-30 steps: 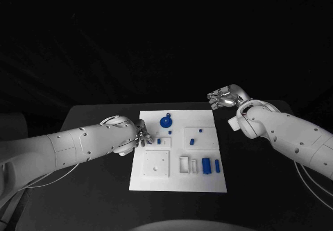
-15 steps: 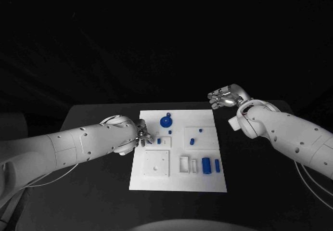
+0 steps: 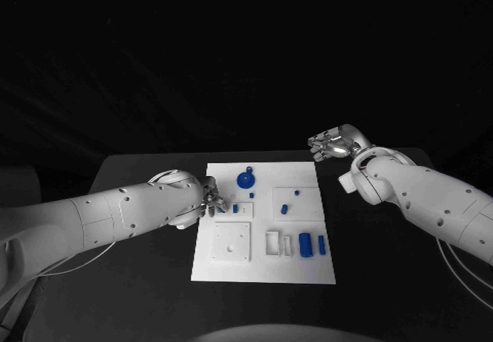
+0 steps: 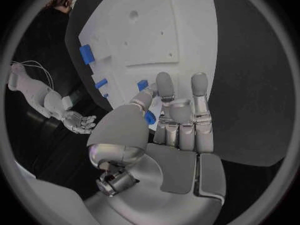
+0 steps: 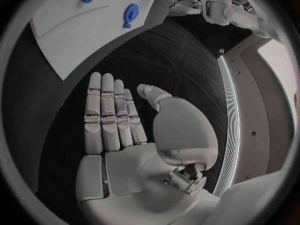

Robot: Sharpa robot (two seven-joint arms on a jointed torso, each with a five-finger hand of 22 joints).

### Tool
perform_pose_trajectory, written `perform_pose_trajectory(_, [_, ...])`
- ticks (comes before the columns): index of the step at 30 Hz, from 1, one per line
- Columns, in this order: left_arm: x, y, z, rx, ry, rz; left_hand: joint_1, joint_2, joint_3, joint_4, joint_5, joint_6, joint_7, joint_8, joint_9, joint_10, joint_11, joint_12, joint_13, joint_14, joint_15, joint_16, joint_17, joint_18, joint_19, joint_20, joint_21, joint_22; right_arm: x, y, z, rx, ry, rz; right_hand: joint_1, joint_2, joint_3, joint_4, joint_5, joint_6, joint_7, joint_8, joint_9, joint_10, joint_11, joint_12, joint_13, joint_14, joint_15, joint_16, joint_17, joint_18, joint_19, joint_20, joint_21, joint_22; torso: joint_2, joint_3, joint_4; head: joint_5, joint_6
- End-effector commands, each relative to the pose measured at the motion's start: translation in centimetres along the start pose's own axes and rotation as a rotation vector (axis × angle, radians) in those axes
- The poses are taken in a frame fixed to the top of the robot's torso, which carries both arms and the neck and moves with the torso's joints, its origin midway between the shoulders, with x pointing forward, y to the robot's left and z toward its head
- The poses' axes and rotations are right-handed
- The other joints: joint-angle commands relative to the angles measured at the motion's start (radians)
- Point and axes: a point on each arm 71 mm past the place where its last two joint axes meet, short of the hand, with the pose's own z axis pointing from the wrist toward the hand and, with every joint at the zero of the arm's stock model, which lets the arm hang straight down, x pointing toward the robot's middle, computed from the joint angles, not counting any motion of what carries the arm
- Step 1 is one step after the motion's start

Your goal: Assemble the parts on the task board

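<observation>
The white task board (image 3: 262,265) lies in the middle of the black table. My left hand (image 3: 211,199) rests at the board's left edge, near a square recess with a blue peg (image 3: 235,209) beside it. In the left wrist view the left hand (image 4: 178,122) pinches a small blue part (image 4: 150,117) between thumb and fingers, just over the board (image 4: 162,30). My right hand (image 3: 330,146) hovers off the board's far right corner, holding nothing, and its fingers (image 5: 103,115) are stretched out flat. A round blue part (image 3: 246,179) stands near the board's far end.
More blue parts stand on the board: two small pegs (image 3: 297,192) (image 3: 285,209) in the right recess, and a thick cylinder (image 3: 305,244) and a slim bar (image 3: 321,245) near the front right. A square white plate (image 3: 232,242) sits at the front left. Bare black table surrounds the board.
</observation>
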Motion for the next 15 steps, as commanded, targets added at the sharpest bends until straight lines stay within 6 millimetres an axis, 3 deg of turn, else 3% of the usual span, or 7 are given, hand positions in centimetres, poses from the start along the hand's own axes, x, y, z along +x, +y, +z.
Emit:
perform_pose_trajectory(1, [2.42, -0.47, 0.11, 0.024, 0.101, 0.04, 0.001, 0.01, -0.001, 0.006, -0.005, 0.183, -0.116, 0.001, -0.009, 0.03, -0.029, 0.001, 0.001, -0.002, -0.004, 0.004, 0.0, -0.015, -0.006, 0.002, 0.004, 0.018, 0.11, 0.03, 0.0, -0.008, 0.01, -0.005, -0.007, 0.0, 0.006, 0.002, 0.006, 0.001, 0.005, -0.003, 0.0, -0.002, 0.004, -0.002, -0.001, 0.003, 0.0, -0.006, -0.001, 0.001, -0.005, -0.001, 0.005, -0.001, 0.0, -0.0003, -0.0006, -0.001, -0.002])
perform_pose_trajectory(15, [2.67, -0.21, 0.25, 0.012, 0.118, 0.051, -0.001, 0.009, -0.01, 0.018, -0.02, 0.183, -0.116, 0.001, -0.014, 0.03, -0.029, -0.004, 0.01, -0.002, -0.004, 0.001, -0.005, -0.015, -0.007, 0.002, 0.006, 0.018, 0.15, 0.01, -0.01, -0.007, 0.011, -0.004, -0.007, 0.0, 0.008, 0.001, 0.012, 0.001, 0.005, -0.003, 0.0, -0.002, 0.005, -0.002, -0.001, 0.003, 0.0, -0.005, -0.001, 0.002, -0.005, -0.001, 0.006, -0.001, 0.0, -0.0001, 0.0001, -0.002, -0.005])
